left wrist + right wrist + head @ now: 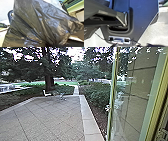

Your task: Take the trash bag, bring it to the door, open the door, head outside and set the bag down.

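Looming close in the left wrist view, the dark trash bag (37, 22) is creased and bunched, cut off by the edges, its contents hidden by the plastic; whether the left gripper or the right gripper is clenched or released, I cannot tell; at near right, a glass door (130, 97) is cut off, its pane muddled by reflections; at near left spreads the paving (47, 117), with a pale curb (88, 119) along its right; farther out, a white chair (46, 93) is blurred; a tree trunk (49, 82) rises behind, its crown cut off; shrubs (96, 93) partly hide the far ground.
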